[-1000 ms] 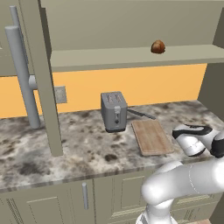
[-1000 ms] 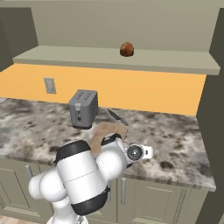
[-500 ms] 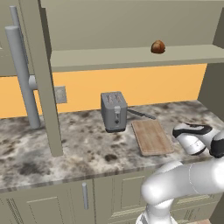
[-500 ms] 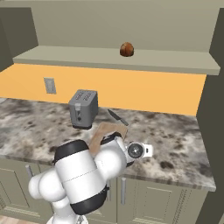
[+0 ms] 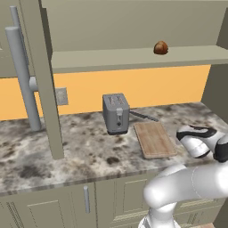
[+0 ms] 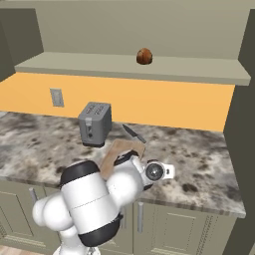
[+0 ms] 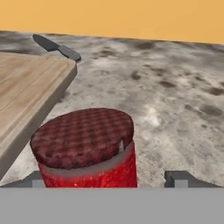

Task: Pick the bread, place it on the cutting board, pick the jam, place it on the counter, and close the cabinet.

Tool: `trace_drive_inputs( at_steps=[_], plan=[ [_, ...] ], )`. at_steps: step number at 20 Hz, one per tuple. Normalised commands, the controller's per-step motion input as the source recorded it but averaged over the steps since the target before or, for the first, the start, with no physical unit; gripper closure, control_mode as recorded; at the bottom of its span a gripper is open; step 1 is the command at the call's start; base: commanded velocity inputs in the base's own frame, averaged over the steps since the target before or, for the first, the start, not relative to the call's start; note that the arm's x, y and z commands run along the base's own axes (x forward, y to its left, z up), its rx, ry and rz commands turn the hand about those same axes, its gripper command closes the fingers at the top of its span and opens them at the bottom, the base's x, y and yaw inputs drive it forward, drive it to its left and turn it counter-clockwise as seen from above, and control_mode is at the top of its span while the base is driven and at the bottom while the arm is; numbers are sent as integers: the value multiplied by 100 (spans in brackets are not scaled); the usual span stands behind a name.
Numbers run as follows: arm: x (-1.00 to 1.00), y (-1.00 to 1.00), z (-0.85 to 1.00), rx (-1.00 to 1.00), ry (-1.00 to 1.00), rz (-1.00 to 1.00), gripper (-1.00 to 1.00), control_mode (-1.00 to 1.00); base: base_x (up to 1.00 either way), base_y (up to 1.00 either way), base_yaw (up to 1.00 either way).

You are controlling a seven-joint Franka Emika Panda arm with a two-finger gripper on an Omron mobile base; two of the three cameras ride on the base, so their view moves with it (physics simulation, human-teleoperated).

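Standing jam: the jam (image 7: 85,146) is sitting upright between the fingertips, just beside the edge of the cutting board (image 7: 26,87) and off it. Its base is hidden, so I am judging it to be resting on the table (image 7: 175,96).
End effector: the end effector (image 7: 108,177) is hanging with its fingers spread wide around the jar. One tip is lying close against the jar's side while the other is showing a clear gap, so nothing is being pinched (a pose that reads as letting go, not taking hold).
Why here: the jar is going on the marble beside the board, which is leaving the wood free for the loaf.
Bread: the bread (image 5: 160,47) is sitting up on the cabinet shelf, well apart from the board, so that step is looking not yet done.
Cutting board: it is lying flat and bare on the table, just beside the toaster (image 5: 116,112), with a knife (image 7: 57,47) lying beyond its far edge.
Cabinet: the cabinet door (image 5: 44,80) is standing swung out over the table, bar handle (image 5: 22,75) facing outward, waiting to be closed.
Risk: lifting away carelessly is likely to be tipping the jar.
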Motion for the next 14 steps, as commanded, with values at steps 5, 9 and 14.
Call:
trace_drive_inputs(
  at_steps=[5, 9, 14],
  plan=[
    [-38, 0, 6, 0, -12, 0, -100, -100, 0, 0, 0],
    [-30, 0, 8, 0, -12, -1, -100, -100, 0, 0, 0],
    [-15, 0, 24, 0, -5, -3, -100, -100, 0, 0, 0]
  ],
)
